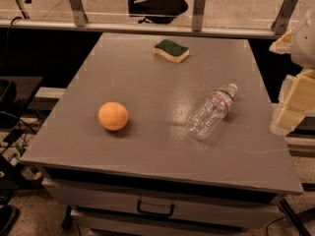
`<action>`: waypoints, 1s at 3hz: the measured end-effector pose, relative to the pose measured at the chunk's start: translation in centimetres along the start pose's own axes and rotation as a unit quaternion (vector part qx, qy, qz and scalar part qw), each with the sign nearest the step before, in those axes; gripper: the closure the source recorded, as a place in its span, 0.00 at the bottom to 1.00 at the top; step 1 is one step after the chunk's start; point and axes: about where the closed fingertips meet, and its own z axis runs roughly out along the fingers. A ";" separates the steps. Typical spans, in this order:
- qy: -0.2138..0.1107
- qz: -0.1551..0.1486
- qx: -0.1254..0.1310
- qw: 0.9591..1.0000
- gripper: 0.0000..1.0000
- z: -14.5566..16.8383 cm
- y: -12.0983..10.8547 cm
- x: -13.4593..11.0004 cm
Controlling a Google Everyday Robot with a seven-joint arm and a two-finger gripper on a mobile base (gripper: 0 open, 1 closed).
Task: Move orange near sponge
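The orange (113, 116) sits on the grey table (147, 82), left of the middle. The sponge (171, 50), dark green on top with a pale yellow base, lies near the table's far edge, well behind the orange. My gripper (294, 102) is at the right edge of the view, beyond the table's right side, far from both the orange and the sponge. It holds nothing that I can see.
A clear plastic bottle (212, 111) lies on its side right of the middle of the table. A railing with metal posts (199, 4) runs behind the table. Drawers with a dark handle (155, 210) are under the front edge. Dark furniture stands at the left.
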 end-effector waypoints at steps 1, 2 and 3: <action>0.000 0.000 0.001 1.000 0.00 0.0 0.0 0.0; -0.036 -0.017 -0.022 0.999 0.00 1.8 -0.5 -4.6; -0.073 -0.038 -0.035 0.996 0.00 3.3 -0.6 -9.5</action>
